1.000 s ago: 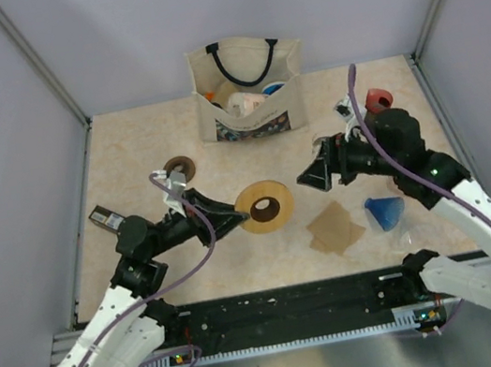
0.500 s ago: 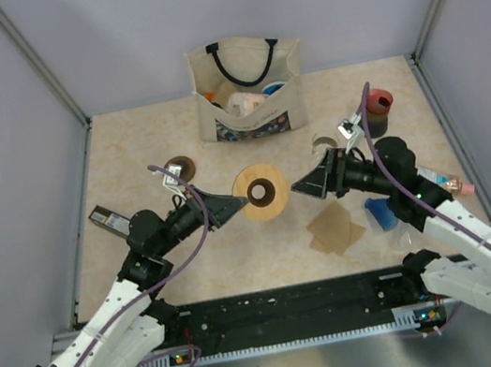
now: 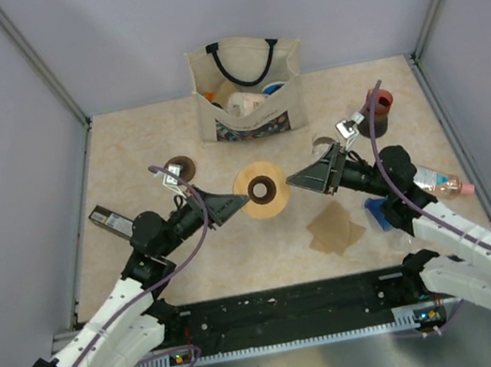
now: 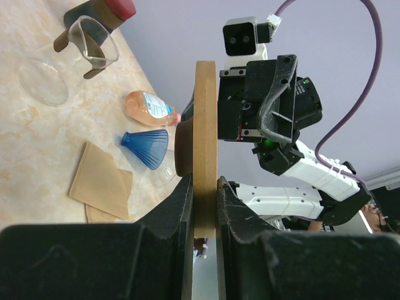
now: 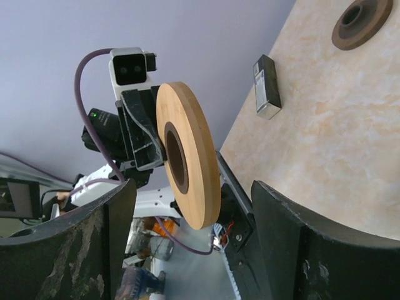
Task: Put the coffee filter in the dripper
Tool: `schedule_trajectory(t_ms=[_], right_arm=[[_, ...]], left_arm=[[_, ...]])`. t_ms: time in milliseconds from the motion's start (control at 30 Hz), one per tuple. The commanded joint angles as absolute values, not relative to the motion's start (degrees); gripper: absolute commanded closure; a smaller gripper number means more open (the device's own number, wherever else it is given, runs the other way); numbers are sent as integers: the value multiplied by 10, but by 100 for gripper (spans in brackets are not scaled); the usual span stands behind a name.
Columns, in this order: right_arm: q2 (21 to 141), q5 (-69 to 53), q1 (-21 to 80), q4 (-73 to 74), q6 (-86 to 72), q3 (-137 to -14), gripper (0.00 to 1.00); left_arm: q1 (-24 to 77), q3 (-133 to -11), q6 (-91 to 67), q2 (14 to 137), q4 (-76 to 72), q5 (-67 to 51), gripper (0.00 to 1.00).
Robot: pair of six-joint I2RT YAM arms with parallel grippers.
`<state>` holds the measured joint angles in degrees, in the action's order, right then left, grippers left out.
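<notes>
We see the coffee filter (image 3: 334, 228), a flat wedge of thin tan paper, lying on the mottled beige counter (image 3: 127, 157). Just beside it on the right lies the dripper (image 3: 380, 213), a ribbed blue cone tipped on its side and partly hidden under the right arm (image 3: 443, 225). Farther back, the left tool (image 3: 231, 207) is clamped on the rim of a smooth wooden ring (image 3: 261, 192) with a dark centre. The right tool (image 3: 300, 179) stands wide, facing the ring from close by.

Bright, even light, soft shadows; wrist views blur close up.
</notes>
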<state>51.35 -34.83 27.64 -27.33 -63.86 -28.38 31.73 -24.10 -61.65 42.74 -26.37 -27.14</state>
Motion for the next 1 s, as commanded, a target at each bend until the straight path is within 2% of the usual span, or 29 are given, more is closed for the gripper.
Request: schedule_trajectory(t_ms=[0, 33, 133, 367, 400, 433, 467, 500, 533, 800, 967], right_arm=[[540, -357, 289, -356, -664, -281, 26], [548, -359, 292, -367, -664, -282, 28], [576, -361, 308, -416, -676, -282, 41], [627, -374, 324, -552, -734, -277, 100], [628, -374, 325, -552, -736, -278, 100], [628, -369, 323, -545, -735, -282, 100], [624, -365, 323, -531, -728, -286, 100], [619, -362, 320, -511, -719, -293, 100], [614, -360, 315, -480, -709, -301, 100], [547, -352, 180, -253, -653, -347, 100], [531, -346, 58, -117, -628, -380, 100]], left_arm=[[324, -246, -644, 440, -352, -278, 100], [327, -248, -643, 444, -352, -279, 100], [330, -248, -640, 445, -353, -275, 100], [333, -265, -622, 454, -309, -262, 100], [333, -271, -614, 452, -295, -260, 97], [333, -275, -607, 450, -281, -258, 77], [334, -282, -598, 445, -259, -250, 51], [333, -289, -587, 437, -236, -237, 9], [333, -294, -575, 426, -209, -223, 1], [333, -327, -491, 336, 27, -34, 1], [332, -329, -469, 306, 95, 55, 1]])
